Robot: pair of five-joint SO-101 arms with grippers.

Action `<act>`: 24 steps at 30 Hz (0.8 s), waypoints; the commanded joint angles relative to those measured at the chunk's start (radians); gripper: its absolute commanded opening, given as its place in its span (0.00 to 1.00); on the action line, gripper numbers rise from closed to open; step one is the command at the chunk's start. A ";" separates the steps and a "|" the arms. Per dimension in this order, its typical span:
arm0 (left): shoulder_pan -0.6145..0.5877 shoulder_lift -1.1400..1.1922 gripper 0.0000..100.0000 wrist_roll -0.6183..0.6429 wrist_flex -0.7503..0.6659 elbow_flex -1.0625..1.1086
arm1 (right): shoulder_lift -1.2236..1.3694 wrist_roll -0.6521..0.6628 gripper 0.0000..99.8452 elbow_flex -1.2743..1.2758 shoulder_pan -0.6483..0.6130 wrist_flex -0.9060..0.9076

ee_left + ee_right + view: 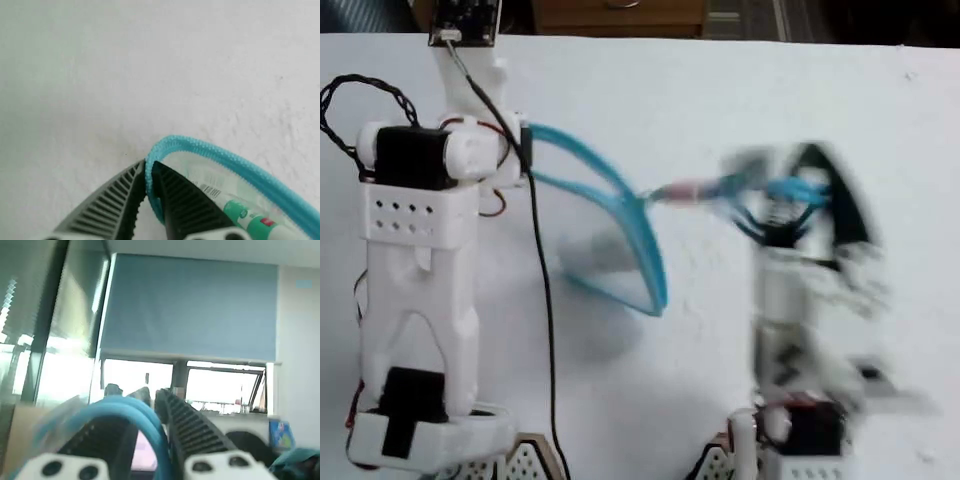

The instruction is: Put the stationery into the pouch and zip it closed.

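The clear pouch [620,215] with a blue zip edge hangs above the white table [740,90], between both arms. My left gripper [525,155] holds one end. In the left wrist view its fingers [148,167] are shut on the blue zip edge [225,157]. A pen [248,218] with a green and red label lies inside the pouch. My right gripper [745,190] holds a blue cord loop and appears blurred. In the right wrist view it [145,400] points upward, shut on the blue loop [127,410]. A pinkish item [682,190] shows outside the pouch near it.
A black cable [542,300] runs down the table beside the left arm. A small camera board [465,20] is mounted on the left arm. The pouch's shadow [590,300] falls on the bare table below it.
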 commanded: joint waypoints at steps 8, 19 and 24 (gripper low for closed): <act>0.001 -0.001 0.02 -0.011 0.005 -0.006 | -0.013 -0.110 0.02 -0.118 0.156 0.107; 0.081 0.005 0.03 -0.012 -0.071 -0.074 | -0.007 -0.107 0.02 -0.304 -0.090 0.417; 0.206 0.005 0.03 -0.094 -0.120 -0.120 | 0.136 -0.074 0.02 -0.509 -0.252 0.628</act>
